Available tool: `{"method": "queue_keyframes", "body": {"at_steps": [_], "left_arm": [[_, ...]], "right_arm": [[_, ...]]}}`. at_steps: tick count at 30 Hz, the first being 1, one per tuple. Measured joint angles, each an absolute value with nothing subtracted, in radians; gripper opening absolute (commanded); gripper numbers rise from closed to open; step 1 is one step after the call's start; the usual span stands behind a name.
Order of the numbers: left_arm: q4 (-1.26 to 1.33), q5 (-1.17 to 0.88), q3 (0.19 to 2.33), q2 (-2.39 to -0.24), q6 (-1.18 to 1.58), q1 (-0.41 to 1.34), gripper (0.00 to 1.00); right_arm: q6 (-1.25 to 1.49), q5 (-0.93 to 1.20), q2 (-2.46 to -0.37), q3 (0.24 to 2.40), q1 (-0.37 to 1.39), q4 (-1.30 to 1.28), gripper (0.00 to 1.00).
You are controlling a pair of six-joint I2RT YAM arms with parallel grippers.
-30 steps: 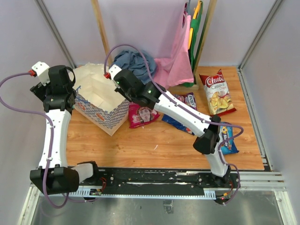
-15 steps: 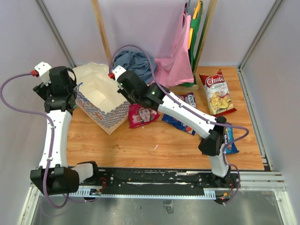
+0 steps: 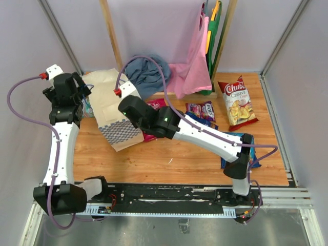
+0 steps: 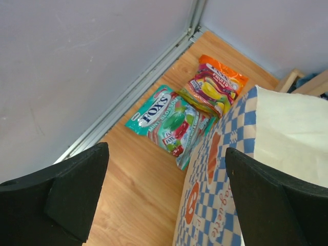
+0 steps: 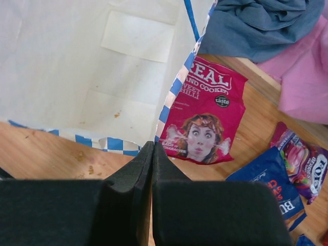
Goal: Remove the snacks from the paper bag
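Close to the right edge lies a dark blue bag (image 3: 254, 155). Further in, on the left half of the bench, the paper bag (image 3: 114, 110) stands upright. The right gripper (image 5: 154, 146) has its fingers pressed together on the bag's checkered rim, and the magenta Real bag (image 5: 205, 120) and a purple packet (image 3: 201, 110) lie beside it toward the middle. At the left edge the left gripper (image 4: 165, 154) hangs with fingers spread wide above a green packet (image 4: 166, 120) and an orange packet (image 4: 215, 87), both just beside the paper bag, while the Chuds bag (image 3: 236, 100) lies toward the far right corner.
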State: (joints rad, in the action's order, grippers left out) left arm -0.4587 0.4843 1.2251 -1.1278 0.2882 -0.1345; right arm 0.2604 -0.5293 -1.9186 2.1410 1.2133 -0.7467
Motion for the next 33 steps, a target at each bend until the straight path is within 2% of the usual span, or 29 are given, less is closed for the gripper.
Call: {"method": "queue_keyframes", "body": {"at_steps": [9,15,17,19,20,21,23,24,33], "left_arm": [[-0.457,0.381,1.23,-1.157,0.253,-0.134,1.0],[-0.458,0.339,1.288,-1.201,0.234,-0.134,1.0],[-0.46,0.337,1.323,-1.219,0.225,-0.134,1.0],[-0.463,0.336,1.357,-1.234,0.216,-0.134,1.0],[-0.464,0.335,1.377,-1.243,0.211,-0.134,1.0],[-0.466,0.334,1.394,-1.25,0.207,-0.134,1.0],[-0.466,0.329,1.421,-1.26,0.202,-0.134,1.0],[-0.467,0.326,1.43,-1.262,0.2,-0.134,1.0],[-0.464,0.188,1.468,-1.226,0.182,-0.134,1.0]], "right_arm": [[0.372,-0.619,-1.889,2.049,1.336,-0.69,0.01],[0.403,-0.633,-1.892,2.063,1.359,-0.656,0.01],[0.405,-0.634,-1.905,2.095,1.359,-0.655,0.14],[0.407,-0.637,-1.921,2.127,1.359,-0.648,0.16],[0.406,-0.639,-1.925,2.135,1.359,-0.645,0.21],[0.406,-0.641,-1.928,2.136,1.359,-0.641,0.31],[0.407,-0.648,-1.929,2.135,1.359,-0.633,0.78],[0.406,-0.649,-1.929,2.131,1.359,-0.626,0.97],[0.358,-0.682,-1.888,2.004,1.338,-0.575,0.98]]}}
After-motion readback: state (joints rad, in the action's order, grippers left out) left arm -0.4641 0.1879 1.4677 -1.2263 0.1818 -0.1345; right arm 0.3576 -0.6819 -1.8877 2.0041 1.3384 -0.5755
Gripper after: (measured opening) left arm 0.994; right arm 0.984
